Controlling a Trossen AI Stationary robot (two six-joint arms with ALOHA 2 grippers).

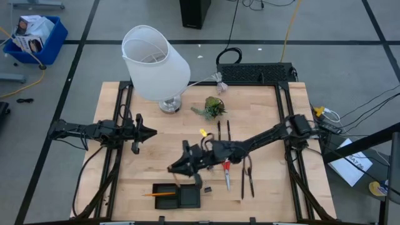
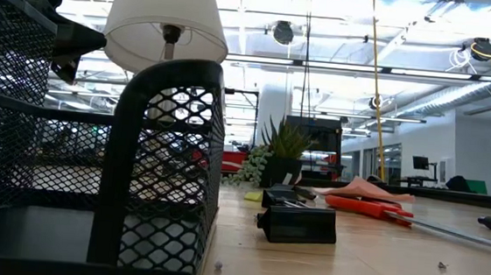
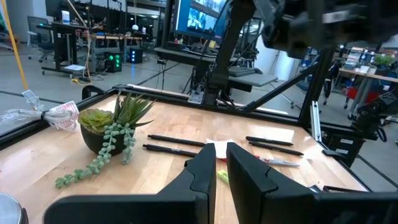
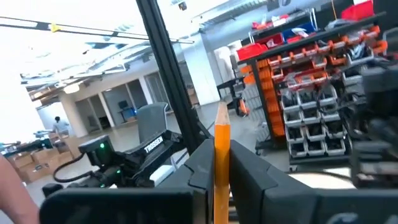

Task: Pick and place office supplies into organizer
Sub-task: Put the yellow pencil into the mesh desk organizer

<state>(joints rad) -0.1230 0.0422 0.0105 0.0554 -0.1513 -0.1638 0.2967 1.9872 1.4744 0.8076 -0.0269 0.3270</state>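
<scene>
Pencil delivery under way over a pale wooden table (image 1: 262,194): seen from overhead, the right gripper (image 1: 178,166) hangs high above the low black mesh organizer tray (image 1: 187,197) at the table's six o'clock edge, where one thin orange pencil (image 1: 156,194) already lies in the left compartment, while red-handled scissors (image 1: 227,172) and black pens (image 1: 247,177) wait toward three o'clock of the tray and the left gripper (image 1: 150,132) idles at nine o'clock. At table height, the organizer's mesh wall (image 2: 170,149) fills the foreground, the scissors (image 2: 367,206) lying beyond. From the left wrist, that arm's narrow fingers (image 3: 205,171) hold nothing. From the right wrist, closed fingers (image 4: 199,168) pinch a second orange pencil (image 4: 222,152) upright. Doing this well likely means tilting it level over a compartment before letting go, lest it tip outside.
</scene>
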